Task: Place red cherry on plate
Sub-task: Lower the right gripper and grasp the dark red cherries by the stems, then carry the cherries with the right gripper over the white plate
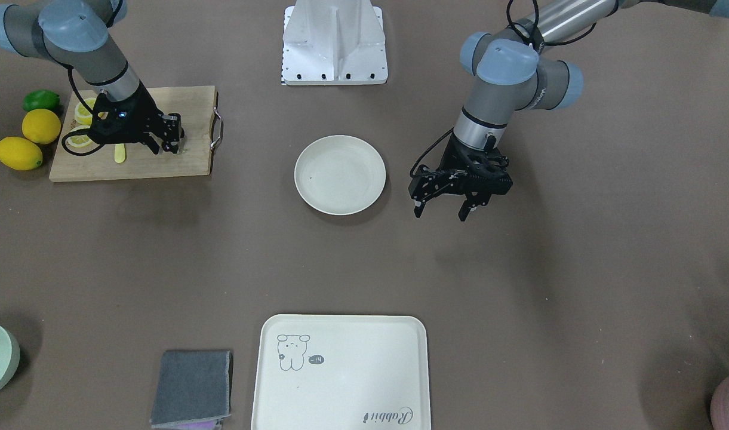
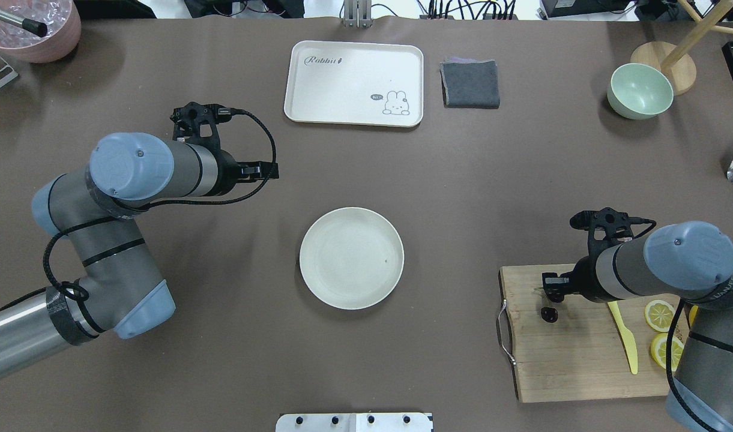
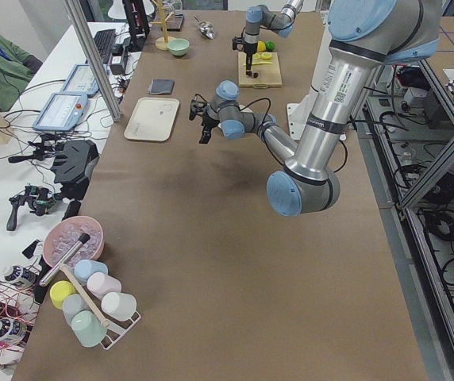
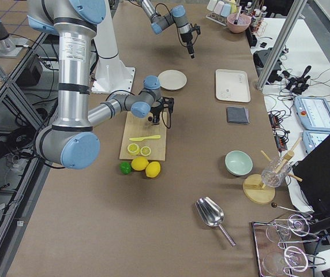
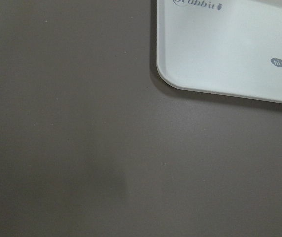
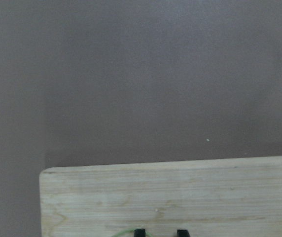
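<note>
The red cherry (image 2: 548, 314) lies on the wooden cutting board (image 2: 582, 366), near the board's handled end, the end that faces the plate (image 2: 351, 258). It shows as a small dark blob. Its stems are too thin for me to trace, so I cannot give its long axis.

In the overhead view my right claw (image 6: 160, 231) hangs right above it, with the cherry showing just on my own side of the fingers. My wrist view shows the two tips drawn close together with a narrow strip of wood between them. I cannot tell whether they hold anything.

The plate sits bare, well apart from the board and towards my left. I judge this a job for my right arm, a carry leftward across the worktop.

My left claw (image 1: 440, 212) hovers beside the plate, spread wide and holding nothing.
</note>
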